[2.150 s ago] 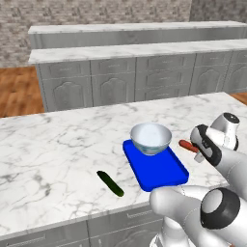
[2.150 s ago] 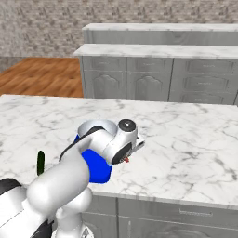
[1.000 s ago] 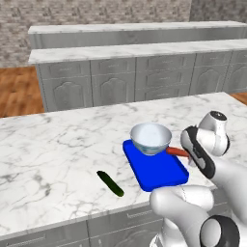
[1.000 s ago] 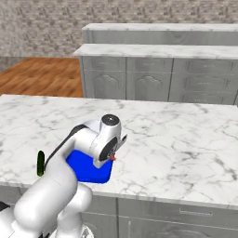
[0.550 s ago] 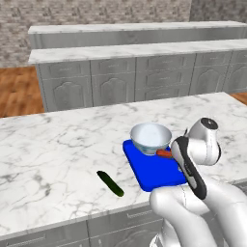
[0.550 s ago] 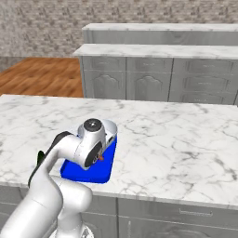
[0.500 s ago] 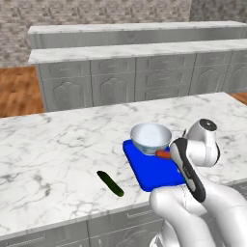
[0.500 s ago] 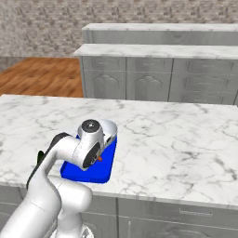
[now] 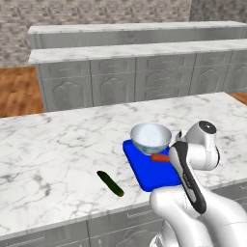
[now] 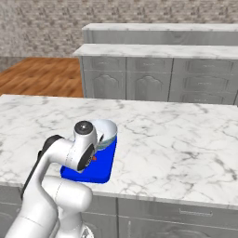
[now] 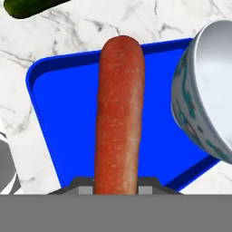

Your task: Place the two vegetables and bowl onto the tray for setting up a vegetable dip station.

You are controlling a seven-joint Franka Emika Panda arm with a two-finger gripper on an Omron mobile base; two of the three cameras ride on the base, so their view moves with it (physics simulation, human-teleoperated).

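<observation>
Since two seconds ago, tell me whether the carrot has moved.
Yes. In the left base view the carrot has travelled left with the gripper, from off the tray's right edge to over the blue tray, beside the bowl.

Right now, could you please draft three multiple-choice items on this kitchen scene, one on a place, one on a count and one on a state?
1. Where does the slim dark green cucumber lie?
A. In the bowl
B. On the marble counter beside the tray
C. On the tray

2. How many vegetables can be seen?
A. One
B. Two
C. Three

3. What is the gripper doing?
A. Holding the carrot over the tray
B. Hanging open with nothing in it
C. Gripping the bowl's rim

Answers:
1. B: the slim dark green cucumber rests on the white marble counter, apart from the flat bright blue rectangular tray.
2. B: only the cucumber and the slim orange-red carrot appear.
3. A: the gripper clamps the carrot above the tray, next to the round pale bluish-white glossy bowl.
</observation>
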